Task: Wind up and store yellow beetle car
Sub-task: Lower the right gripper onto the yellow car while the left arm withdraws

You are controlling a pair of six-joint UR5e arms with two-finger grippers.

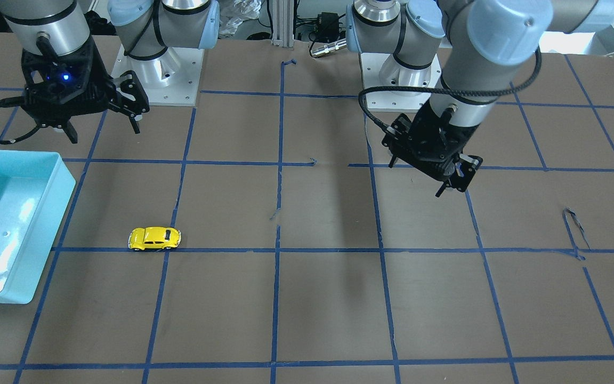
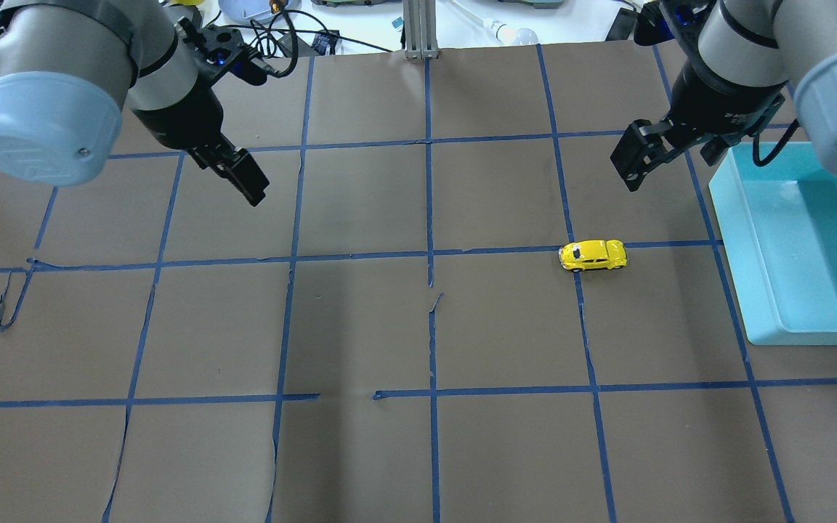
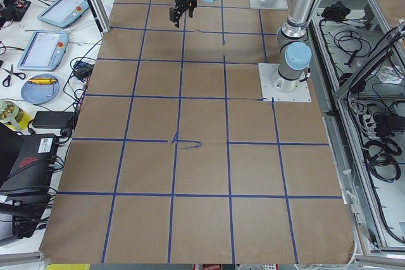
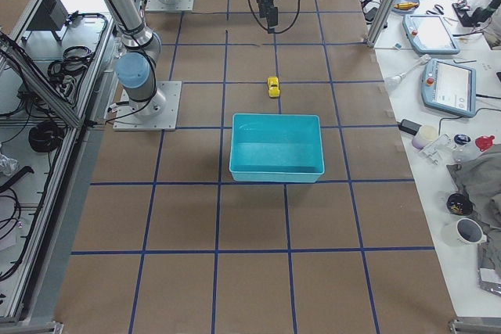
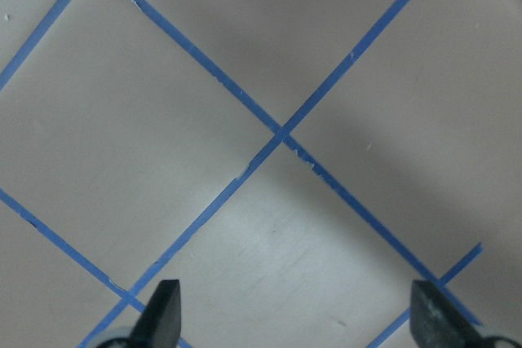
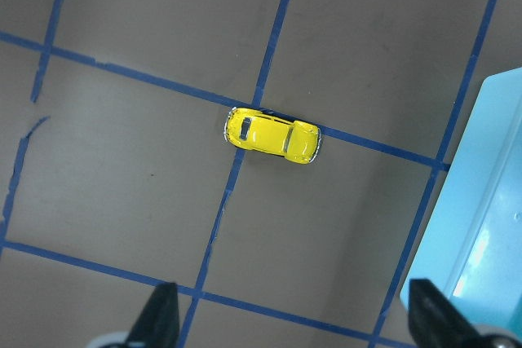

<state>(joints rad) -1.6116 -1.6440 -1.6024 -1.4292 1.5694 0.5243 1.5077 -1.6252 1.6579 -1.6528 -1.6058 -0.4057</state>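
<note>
Two fingertips (image 6: 161,309) of the right gripper (image 6: 295,312) stand spread wide at the lower edge of the right wrist view. Nothing is held between them and they touch nothing. The yellow beetle car (image 6: 272,136) lies at the centre of that frame, above the fingertips and well apart from them. The fingertips (image 5: 165,307) of the left gripper (image 5: 298,312) are likewise spread wide and hold nothing, with only the taped surface below. In the overhead view, the car stands on its wheels on the table (image 2: 360,327), right of centre, at a crossing of blue tape lines (image 2: 429,218). The light-blue bin (image 2: 818,247) sits at the right edge of that frame, near the car but not touching it. The right gripper hangs in the upper right, the left gripper in the upper left.
</note>
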